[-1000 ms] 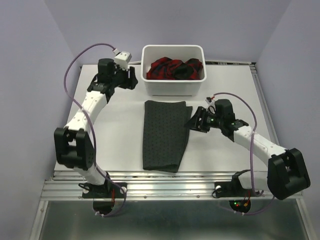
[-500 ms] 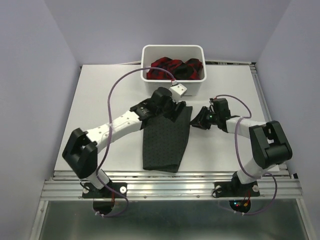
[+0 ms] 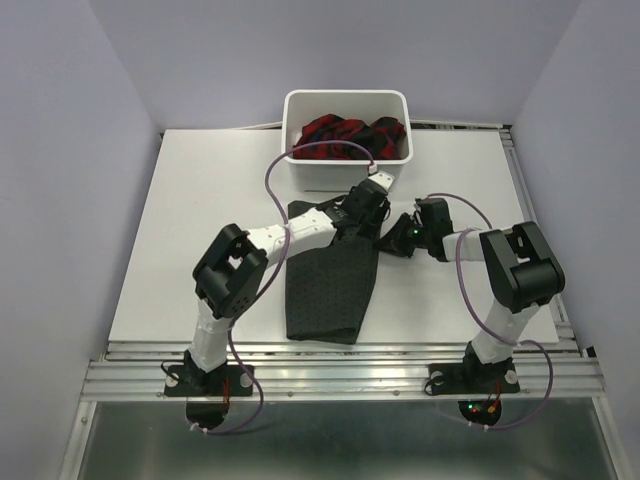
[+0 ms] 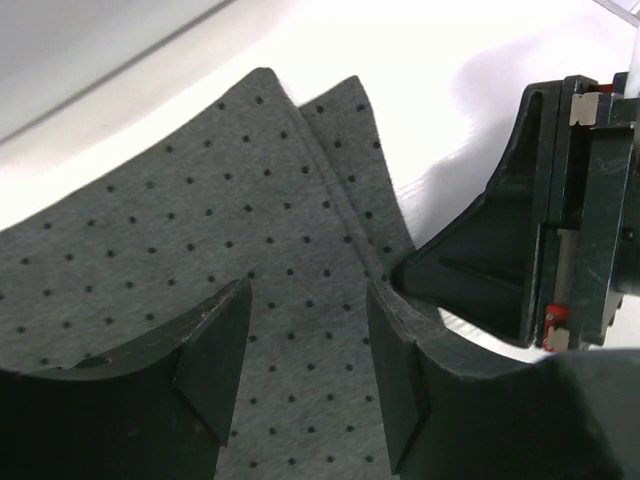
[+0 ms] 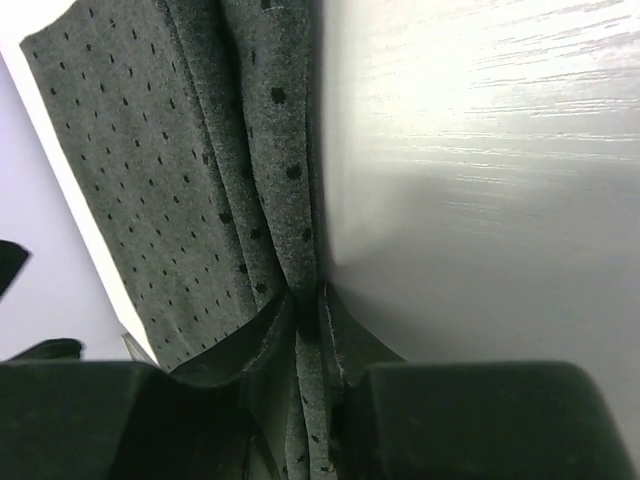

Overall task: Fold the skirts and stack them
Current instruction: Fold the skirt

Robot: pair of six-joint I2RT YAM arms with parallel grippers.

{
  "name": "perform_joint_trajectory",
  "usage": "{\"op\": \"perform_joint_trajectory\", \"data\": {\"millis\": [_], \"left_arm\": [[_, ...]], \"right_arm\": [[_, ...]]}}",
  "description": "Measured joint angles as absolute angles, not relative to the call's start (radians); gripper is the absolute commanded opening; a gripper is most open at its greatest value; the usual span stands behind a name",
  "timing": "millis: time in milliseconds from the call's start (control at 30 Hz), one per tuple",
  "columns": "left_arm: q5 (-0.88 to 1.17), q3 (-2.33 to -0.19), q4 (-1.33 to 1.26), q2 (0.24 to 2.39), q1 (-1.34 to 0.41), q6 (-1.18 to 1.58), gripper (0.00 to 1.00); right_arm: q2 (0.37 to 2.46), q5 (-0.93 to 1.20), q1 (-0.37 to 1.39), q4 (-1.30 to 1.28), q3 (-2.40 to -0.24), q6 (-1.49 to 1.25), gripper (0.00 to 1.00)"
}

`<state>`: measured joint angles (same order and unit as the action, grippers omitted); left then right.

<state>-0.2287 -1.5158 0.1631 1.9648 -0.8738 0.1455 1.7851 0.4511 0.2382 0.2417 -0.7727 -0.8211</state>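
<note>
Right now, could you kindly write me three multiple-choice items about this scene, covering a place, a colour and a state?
1. Where is the plaid skirt?
A) in the white tub
B) draped over an arm
C) on the floor

2. What colour is the folded skirt on the table?
A) red
B) dotted grey
C) white

3. What state is the right claw in?
A) wide open
B) shut on the folded skirt's edge
C) out of view

Answers:
1 A, red plaid cloth shows inside the tub.
2 B, the top view shows grey cloth with dark dots.
3 B, its wrist view shows both fingers pinching the cloth's edge.
</note>
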Motion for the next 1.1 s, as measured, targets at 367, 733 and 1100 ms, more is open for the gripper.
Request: {"op": "perform_joint_trajectory", "data": {"millis": [367,733,1100], "left_arm": [[-0.297,-1.570,0.211,2.096,-0.927,0.247,0.49],[-0.316,-1.637,0.234,2.147,-0.928,0.278,0.49],[-0.312,-1.657,0.252,2.180,-0.930,0.299,0.38]], "right_arm": [[1.787,0.437,0.237,0.307,-0.738,-0.861,0.01],[1.789,0.437,0.237,0.309,-0.737,-0.872,0.01],[1.794,0.437,0.237,0.321,-0.737,-0.884,0.01]]}}
